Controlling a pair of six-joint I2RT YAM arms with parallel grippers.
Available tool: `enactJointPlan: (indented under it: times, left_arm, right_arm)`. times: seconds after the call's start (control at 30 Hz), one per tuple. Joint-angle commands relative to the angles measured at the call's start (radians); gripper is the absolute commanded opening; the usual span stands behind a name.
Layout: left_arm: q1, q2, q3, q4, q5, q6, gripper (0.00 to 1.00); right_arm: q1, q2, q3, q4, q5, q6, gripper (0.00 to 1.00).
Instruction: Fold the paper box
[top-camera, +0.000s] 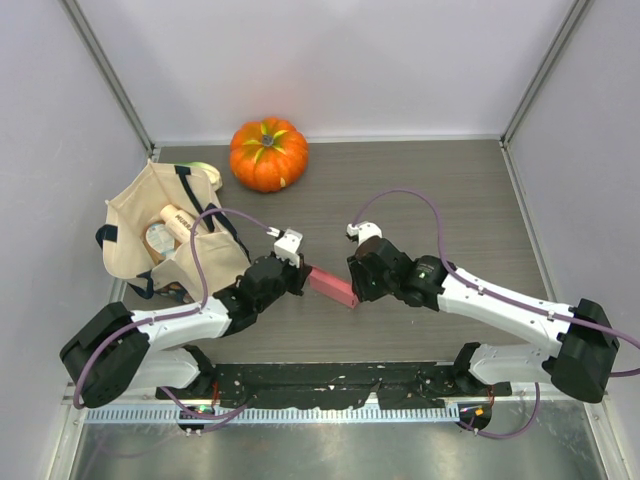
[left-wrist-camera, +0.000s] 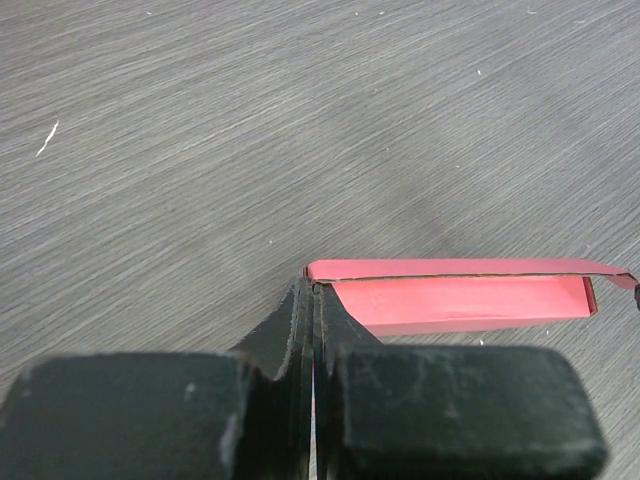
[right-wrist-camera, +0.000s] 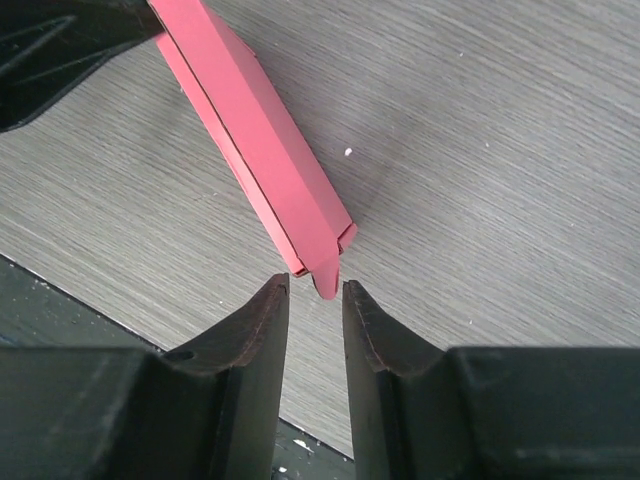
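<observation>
The paper box (top-camera: 333, 286) is a pink-red card strip folded into a long narrow shape, held between both arms just above the wooden table (top-camera: 450, 200). My left gripper (top-camera: 302, 268) is shut on its left end; in the left wrist view the box (left-wrist-camera: 460, 300) runs rightward from the pinched fingertips (left-wrist-camera: 312, 288). My right gripper (top-camera: 354, 288) is open a little at the box's other end. In the right wrist view a small rounded tab (right-wrist-camera: 326, 280) of the box (right-wrist-camera: 258, 140) hangs just in front of the gap between the fingers, not gripped.
An orange pumpkin (top-camera: 268, 153) sits at the back of the table. A beige tote bag (top-camera: 165, 235) with items inside lies at the left, close behind my left arm. A black base strip (top-camera: 330, 380) runs along the near edge.
</observation>
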Motion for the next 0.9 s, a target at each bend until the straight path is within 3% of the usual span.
enactJointPlan:
  times: [0.0,0.33,0.87]
  left_arm:
    - [-0.008,-0.001,0.019,-0.077,-0.03,-0.001,0.0]
    - [-0.022,0.008,0.028,-0.079,-0.035,-0.001,0.0]
    - [-0.051,0.008,0.037,-0.097,-0.053,0.006,0.0]
  right_arm:
    - [-0.002,-0.013,-0.016,0.01,0.01,0.015,0.32]
    - [-0.002,0.023,-0.036,0.051,0.0,-0.015,0.28]
    - [-0.002,0.032,-0.02,0.075,-0.027,0.087,0.01]
